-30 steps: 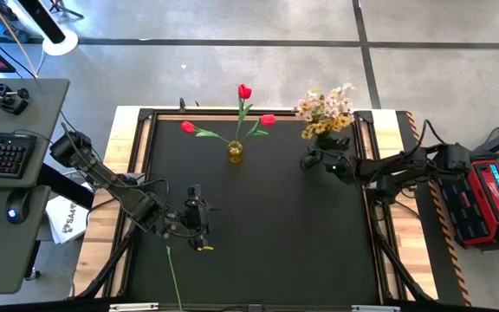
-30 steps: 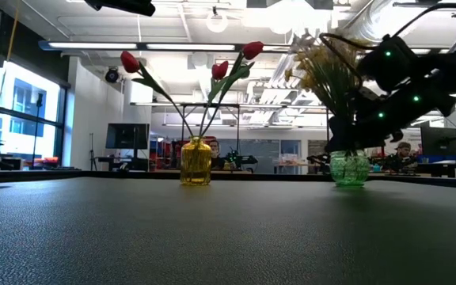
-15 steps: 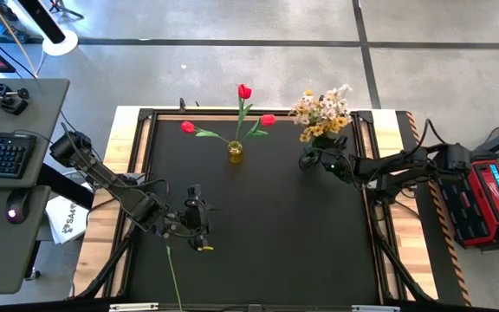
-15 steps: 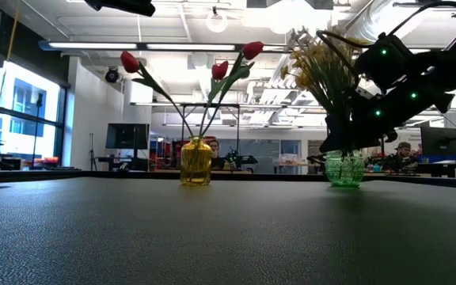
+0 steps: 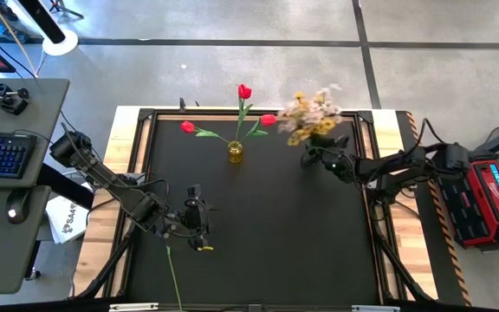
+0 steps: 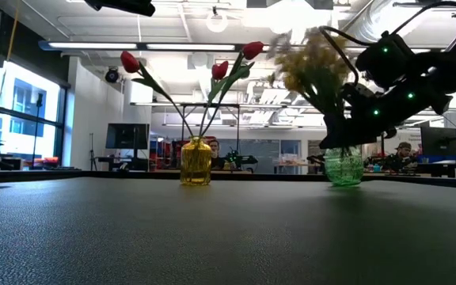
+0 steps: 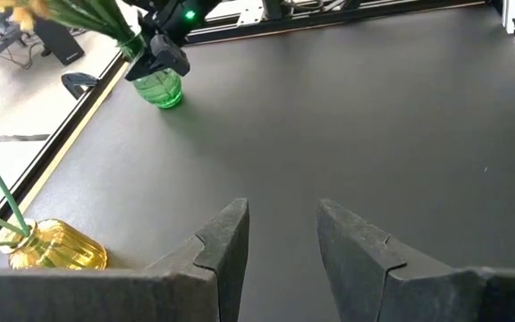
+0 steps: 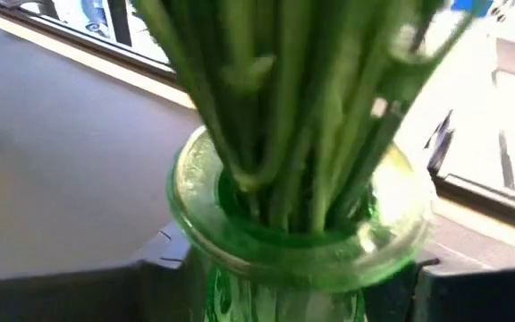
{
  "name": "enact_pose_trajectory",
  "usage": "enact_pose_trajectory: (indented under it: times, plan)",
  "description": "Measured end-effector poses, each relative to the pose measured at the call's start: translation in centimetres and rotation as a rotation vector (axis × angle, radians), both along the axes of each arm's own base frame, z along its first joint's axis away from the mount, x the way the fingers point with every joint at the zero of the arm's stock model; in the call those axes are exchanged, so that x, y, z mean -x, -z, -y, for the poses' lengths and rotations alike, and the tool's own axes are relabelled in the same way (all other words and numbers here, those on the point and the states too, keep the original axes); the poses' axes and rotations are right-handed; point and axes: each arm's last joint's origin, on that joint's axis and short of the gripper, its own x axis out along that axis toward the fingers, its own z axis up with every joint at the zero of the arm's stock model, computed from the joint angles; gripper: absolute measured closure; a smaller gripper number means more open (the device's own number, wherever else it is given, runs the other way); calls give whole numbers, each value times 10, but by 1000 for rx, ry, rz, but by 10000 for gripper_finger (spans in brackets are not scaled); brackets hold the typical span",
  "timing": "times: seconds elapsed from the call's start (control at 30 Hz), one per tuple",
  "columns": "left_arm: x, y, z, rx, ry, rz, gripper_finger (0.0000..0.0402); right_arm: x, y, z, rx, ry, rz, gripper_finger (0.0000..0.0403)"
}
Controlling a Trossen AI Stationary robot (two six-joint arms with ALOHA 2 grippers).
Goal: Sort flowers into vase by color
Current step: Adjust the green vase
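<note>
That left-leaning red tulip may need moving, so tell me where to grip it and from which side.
Grip the red tulip on its bare stem, about midway between bloom and yellow vase. The stem leans outward toward the left arm's side, so come from above with jaws across it. The left gripper, open, is free; the right gripper is shut on the green vase.

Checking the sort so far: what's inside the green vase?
The green vase holds a bunch of green stems topped with yellow and white blossoms. The right gripper is at the vase. The stem ends inside the glass can't be made out.
</note>
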Motion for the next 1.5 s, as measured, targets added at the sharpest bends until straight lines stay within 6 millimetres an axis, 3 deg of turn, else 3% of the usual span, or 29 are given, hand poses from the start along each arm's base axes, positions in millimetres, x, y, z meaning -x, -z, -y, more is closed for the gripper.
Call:
enact_pose_trajectory:
  times: [0.47, 0.57, 0.87, 1.5]
  plan:
    - [0, 0, 0, -1, 0, -1, 280, 11, -13, 37, 100, 90, 40, 227]
    - [0, 0, 0, -1, 0, -1, 280, 11, -15, 42, 77, 40, 96, 223]
    - [0, 0, 0, -1, 0, -1, 280, 18, -6, 46, -35, 35, 69, 157]
    - [0, 0, 0, -1, 0, -2, 280, 16, -4, 44, -74, -63, 53, 71]
